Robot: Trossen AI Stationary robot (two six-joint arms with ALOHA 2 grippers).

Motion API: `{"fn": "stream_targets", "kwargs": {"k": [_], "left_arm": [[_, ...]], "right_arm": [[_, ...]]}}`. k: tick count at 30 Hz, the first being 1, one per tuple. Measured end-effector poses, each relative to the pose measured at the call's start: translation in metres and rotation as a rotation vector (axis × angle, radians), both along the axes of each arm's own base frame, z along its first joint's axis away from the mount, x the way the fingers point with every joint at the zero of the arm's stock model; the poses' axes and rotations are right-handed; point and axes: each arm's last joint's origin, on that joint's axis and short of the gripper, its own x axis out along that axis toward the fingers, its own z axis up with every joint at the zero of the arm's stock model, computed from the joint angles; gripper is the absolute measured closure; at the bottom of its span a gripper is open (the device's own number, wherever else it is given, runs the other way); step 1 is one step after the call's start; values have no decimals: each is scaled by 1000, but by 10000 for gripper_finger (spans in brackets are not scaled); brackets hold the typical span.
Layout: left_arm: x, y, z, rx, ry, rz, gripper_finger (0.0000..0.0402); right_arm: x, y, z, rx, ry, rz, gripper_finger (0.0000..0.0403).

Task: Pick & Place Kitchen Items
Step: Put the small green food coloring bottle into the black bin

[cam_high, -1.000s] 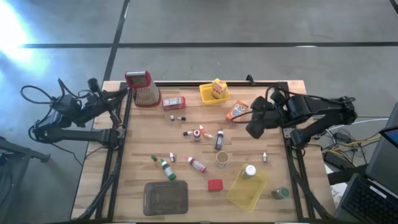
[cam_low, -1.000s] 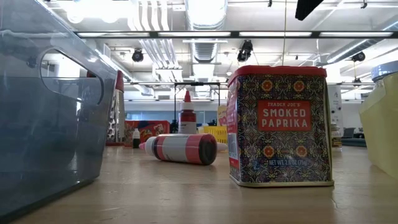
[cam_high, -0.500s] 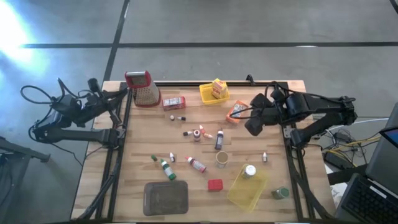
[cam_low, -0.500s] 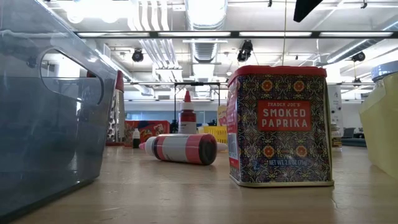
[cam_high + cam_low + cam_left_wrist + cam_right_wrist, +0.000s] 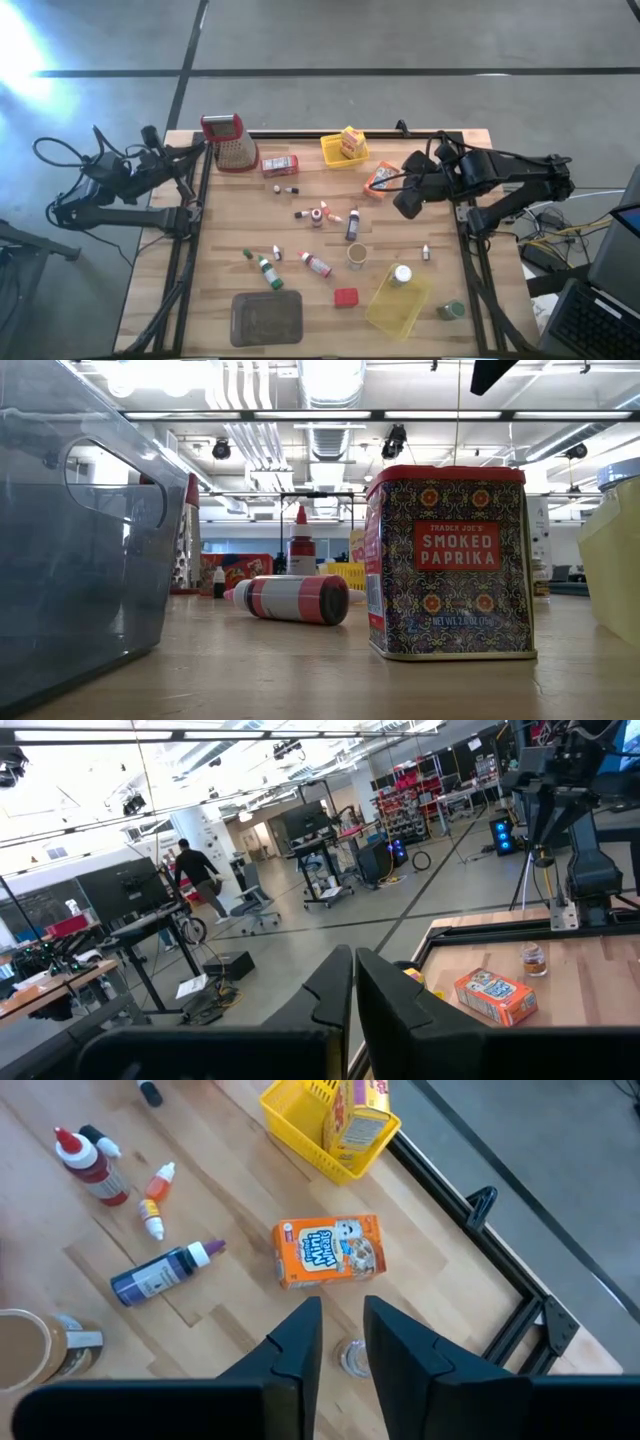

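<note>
1. Wood-plank table [image 5: 300,235], dark metal rail round the edge, grey concrete floor beyond.
2. Right gripper [image 5: 343,1342] hangs over the far right part, fingers a narrow gap apart, holding nothing.
3. Orange box [image 5: 329,1251] lies flat under it, printed cardboard face up; a small clear jar [image 5: 352,1359] shows just past the fingertips.
4. Yellow mesh basket [image 5: 336,152] at the far edge holds an upright yellow carton [image 5: 352,141].
5. Mid-table: purple bottle [image 5: 165,1272] on its side, small dropper bottles scattered, red-capped ones near it.
6. Near edge: red paprika tin [image 5: 450,563], ornate print, upright.
7. Left gripper [image 5: 354,982] parked off the table's left side, fingers pressed together.
</note>
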Motion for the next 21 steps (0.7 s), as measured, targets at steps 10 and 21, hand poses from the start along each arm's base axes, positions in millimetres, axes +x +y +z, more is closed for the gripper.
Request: {"fn": "stream_targets", "kwargs": {"k": [10,21], "left_arm": [[0,0,0,0,0,0,378],[1,-1,0,-141,-83,-40,378]], "right_arm": [[2,0,1,4,-20,0,294],[2,0,1,4,-22,0,268]]}}
